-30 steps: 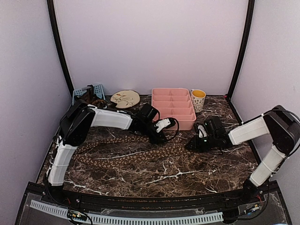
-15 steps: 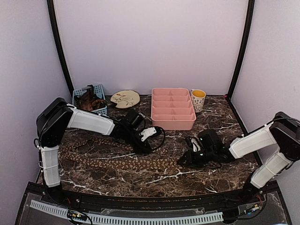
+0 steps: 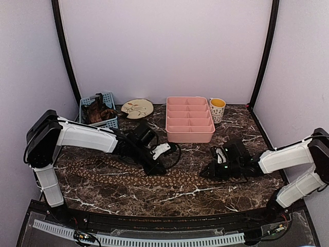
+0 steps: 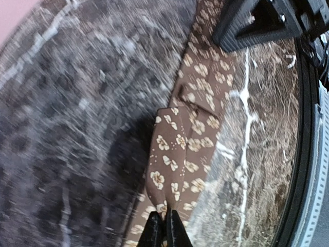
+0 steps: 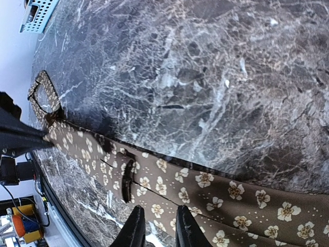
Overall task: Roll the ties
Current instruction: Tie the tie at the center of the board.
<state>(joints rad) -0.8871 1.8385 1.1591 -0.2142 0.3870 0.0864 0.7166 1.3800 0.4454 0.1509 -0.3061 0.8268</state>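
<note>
A long dark brown tie (image 3: 180,177) with tan flowers lies across the middle of the table, running left to right. My left gripper (image 3: 157,168) is low over its middle. The left wrist view shows that gripper (image 4: 164,232) shut, pinching a raised fold of the tie (image 4: 180,149). My right gripper (image 3: 205,173) is at the tie's right end. The right wrist view has it (image 5: 158,229) slightly open just above the flat tie (image 5: 205,180), with nothing pinched between its fingers. A keeper loop (image 5: 126,180) shows on the tie's back.
A blue basket (image 3: 108,98) holding dark fabric stands at the back left. Beside it are a patterned plate (image 3: 137,108), a pink compartment tray (image 3: 189,135) and a mug (image 3: 217,109). A black cable (image 3: 174,152) loops by the left gripper.
The left gripper closed on the tie and moved toward the front left, dragging the tie nearer. The right gripper came down toward the front, following the tie's right end.
</note>
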